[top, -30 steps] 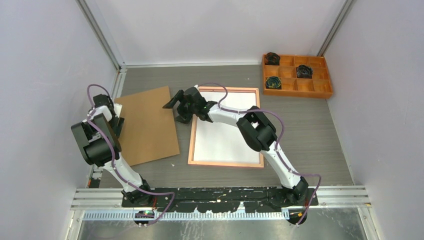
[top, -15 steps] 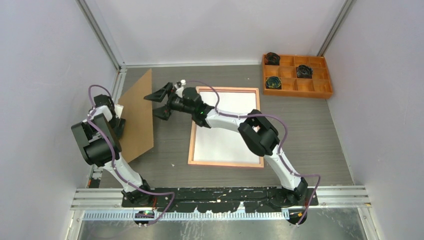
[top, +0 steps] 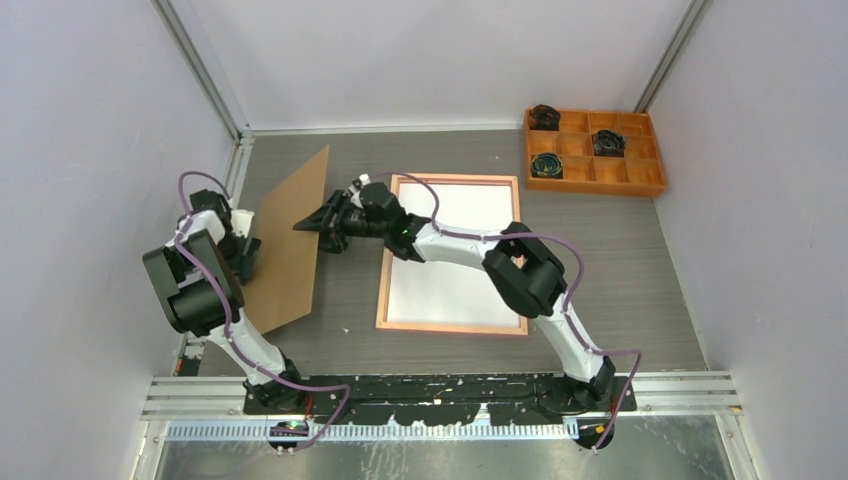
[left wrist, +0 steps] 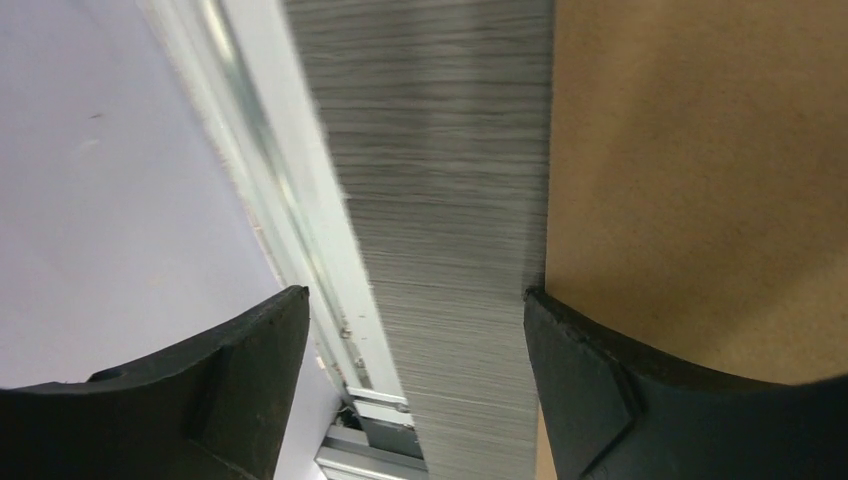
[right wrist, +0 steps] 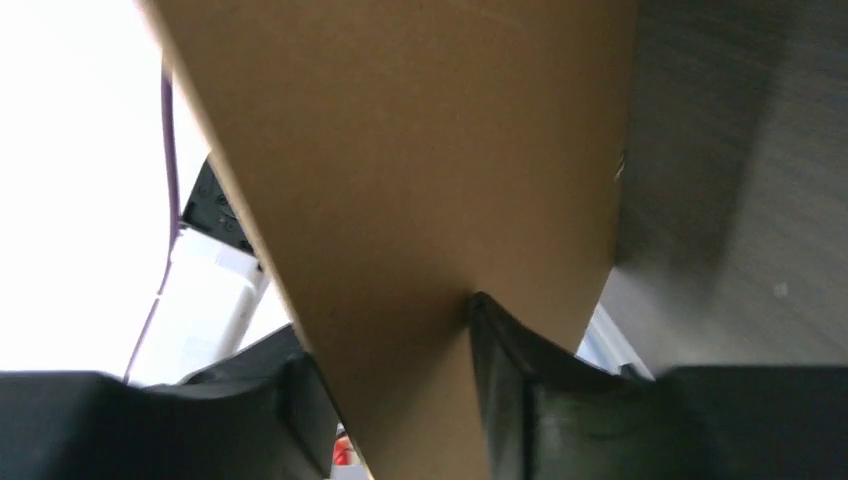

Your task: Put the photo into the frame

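**Top external view.** Frame (top: 383,270): lies flat at the middle of the surface (top: 620,260), pink border up, long sides running away from the arm bases. Inside the border, a plain white sheet (top: 455,260); cannot tell whether this is the photo lying face down. Brown board (top: 290,240): stands tilted on its left edge, well left of the frame, right edge raised off the surface. Right end effector (top: 312,222): reaches across the frame's far left corner and is closing on the board's raised edge. Left end effector (top: 247,250): sits low beside the board's left edge. Orange tray (top: 595,188): rests at the far right corner, apart from everything else, with dark coiled items in three of its compartments.

**Left wrist view.** Left end effector (left wrist: 415,300): spread wide, gripping nothing, only grey surface (left wrist: 440,150) between the two fingers. Brown board (left wrist: 700,180): fills the right side, its edge lining up with the inner face of the right finger; cannot tell whether the two touch.

**Right wrist view.** Right end effector (right wrist: 390,335): closing on the brown board (right wrist: 420,150), the board between its fingers but not yet gripped. Above the fingers, the board widens and covers most of the view. Dark surface (right wrist: 720,150) to the right.
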Tool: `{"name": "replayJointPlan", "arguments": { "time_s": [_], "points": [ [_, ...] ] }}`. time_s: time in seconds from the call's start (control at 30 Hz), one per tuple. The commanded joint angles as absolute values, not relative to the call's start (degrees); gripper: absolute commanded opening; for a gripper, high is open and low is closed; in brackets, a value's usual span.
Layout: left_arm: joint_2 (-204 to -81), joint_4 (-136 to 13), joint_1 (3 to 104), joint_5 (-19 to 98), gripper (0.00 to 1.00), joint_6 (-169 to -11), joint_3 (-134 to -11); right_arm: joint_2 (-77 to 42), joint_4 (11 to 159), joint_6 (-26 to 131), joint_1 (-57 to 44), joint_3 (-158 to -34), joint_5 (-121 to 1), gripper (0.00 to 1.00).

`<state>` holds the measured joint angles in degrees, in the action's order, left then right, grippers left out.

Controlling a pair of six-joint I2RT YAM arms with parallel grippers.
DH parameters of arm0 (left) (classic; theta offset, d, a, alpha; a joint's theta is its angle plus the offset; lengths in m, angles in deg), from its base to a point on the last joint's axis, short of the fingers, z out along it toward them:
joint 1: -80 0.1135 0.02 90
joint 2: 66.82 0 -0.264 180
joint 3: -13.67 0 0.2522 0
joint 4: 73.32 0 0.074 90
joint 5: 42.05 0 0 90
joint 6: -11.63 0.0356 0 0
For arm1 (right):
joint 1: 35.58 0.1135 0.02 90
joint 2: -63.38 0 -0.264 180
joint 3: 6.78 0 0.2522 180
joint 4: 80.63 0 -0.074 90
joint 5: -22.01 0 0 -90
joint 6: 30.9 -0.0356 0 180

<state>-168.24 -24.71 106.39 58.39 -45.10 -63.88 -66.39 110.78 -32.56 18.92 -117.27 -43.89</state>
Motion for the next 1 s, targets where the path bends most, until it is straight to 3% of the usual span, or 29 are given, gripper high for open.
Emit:
{"name": "replayJointPlan", "arguments": {
  "time_s": [0.0,0.17,0.3,0.67,0.83,0.97],
  "points": [
    [-165.9,-15.2,105.3,48.3,0.85,-46.9,-65.0,-58.7,102.2,-25.3,18.8,-118.2,-48.3,0.41],
    [-162.4,-10.2,105.1,42.0,0.99,-46.1,-67.5,-58.0,94.2,-20.8,18.8,-120.7,-50.5,0.15],
    [-159.2,-5.1,104.6,35.7,1.00,-45.3,-72.1,-57.4,86.5,-15.3,17.8,-124.0,-52.9,0.01],
    [-138.1,-3.8,101.8,-2.5,1.00,-33.6,-76.0,-59.9,73.8,-10.6,7.2,-143.0,-52.8,0.01],
    [-130.2,-4.8,100.9,-10.8,1.00,-27.1,-75.3,-61.2,69.8,-10.8,2.1,-148.2,-52.3,0.01],
    [-125.8,-6.0,95.9,-8.5,1.00,-23.2,-72.2,-60.4,69.9,-14.8,-0.6,-146.5,-50.6,0.01]
  ]
}}
